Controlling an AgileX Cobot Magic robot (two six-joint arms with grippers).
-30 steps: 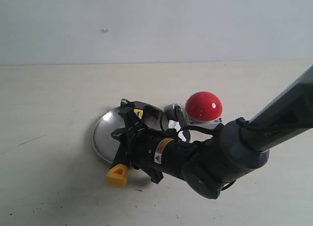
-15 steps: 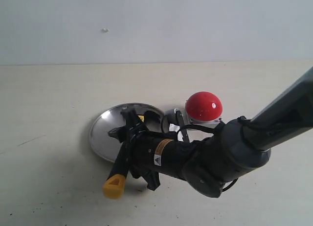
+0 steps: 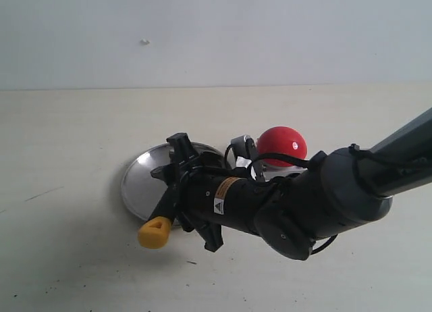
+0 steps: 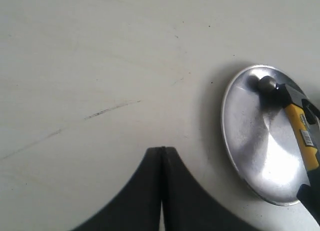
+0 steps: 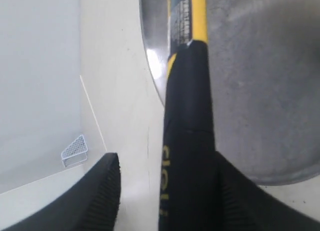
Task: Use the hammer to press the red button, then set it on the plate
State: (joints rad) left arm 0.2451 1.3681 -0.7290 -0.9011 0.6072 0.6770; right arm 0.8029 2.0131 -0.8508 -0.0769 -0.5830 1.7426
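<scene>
A claw hammer (image 4: 298,127) lies with its dark steel head on a round silver plate (image 4: 247,141). Its black grip and yellow end overhang the rim (it is longer than the plate is wide). The right gripper (image 5: 165,163) straddles the black grip with jaws apart, one finger (image 5: 107,186) plainly clear of it, so nothing looks held. The left gripper (image 4: 161,153) hangs over the bare table (image 4: 75,56), closed and empty. The red button (image 3: 282,144) sits just beside the plate. The hammer looks rigid and head-heavy; the rubbery grip seems the surest hold, nearer the head for balance.
</scene>
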